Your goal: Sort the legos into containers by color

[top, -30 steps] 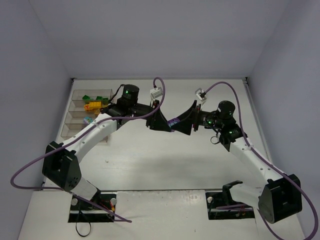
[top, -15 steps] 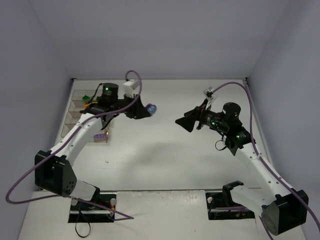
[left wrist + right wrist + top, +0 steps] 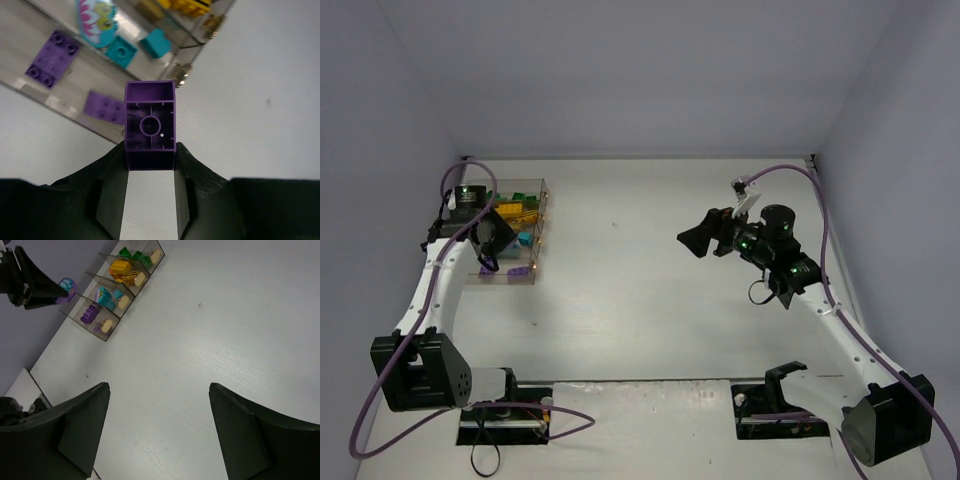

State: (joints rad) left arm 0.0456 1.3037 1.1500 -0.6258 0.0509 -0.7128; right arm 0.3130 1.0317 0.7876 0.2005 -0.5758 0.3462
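The containers (image 3: 520, 181) are a clear four-compartment box at the far left, with green, yellow-orange, teal and purple legos sorted inside. My left gripper (image 3: 490, 255) is shut on a purple brick (image 3: 150, 122) and holds it above the near purple compartment's edge. Below it lie two purple bricks (image 3: 52, 57), teal bricks (image 3: 121, 50) and the rounded teal piece (image 3: 100, 15). My right gripper (image 3: 698, 238) is open and empty, raised over the table's right half. Its view shows the box (image 3: 82, 325) and the left gripper (image 3: 37, 287) far off.
Bare white tabletop (image 3: 640, 290) lies between the arms. Grey walls close the left, back and right sides. Purple cables loop from both arms.
The grippers met mid-table with the purple brick between them. The left arm has since swung left to the containers with the brick. The right gripper drew back, open.
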